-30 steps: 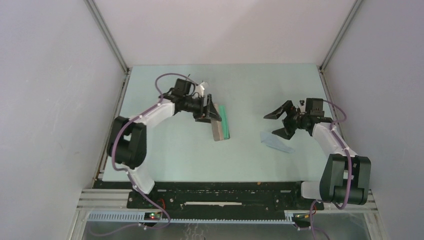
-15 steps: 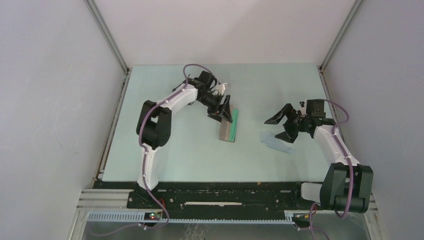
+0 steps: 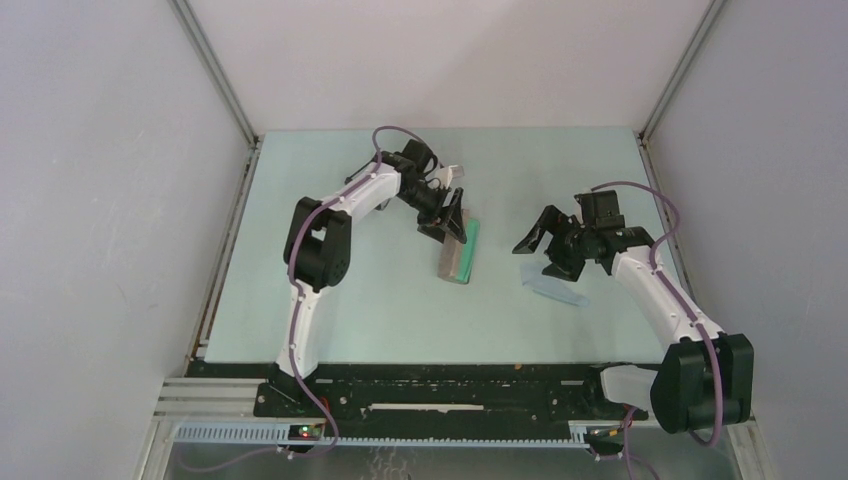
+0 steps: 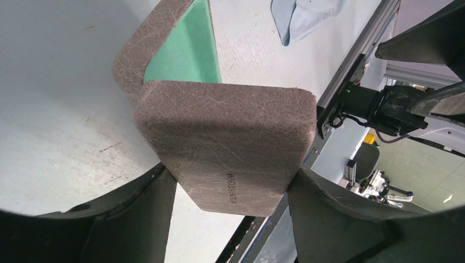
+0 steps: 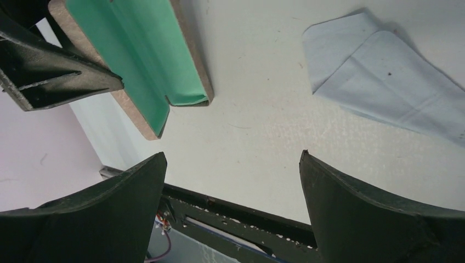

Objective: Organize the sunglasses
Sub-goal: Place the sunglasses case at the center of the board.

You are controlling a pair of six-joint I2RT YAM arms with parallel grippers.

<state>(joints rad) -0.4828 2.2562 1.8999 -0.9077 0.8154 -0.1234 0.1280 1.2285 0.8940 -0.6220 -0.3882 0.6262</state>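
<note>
Clasping open grey case (image 4: 225, 137) in left end effector (image 4: 230, 178), green lining (image 5: 126, 55) exposed

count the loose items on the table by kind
grey oblong case with green lining: 1
light blue folded cloth: 1
sunglasses: 1 partly visible
total: 3

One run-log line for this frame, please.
left gripper: gripping open grey case | right gripper: open, over table near blue cloth | sunglasses: on table, partly hidden under left arm
</note>
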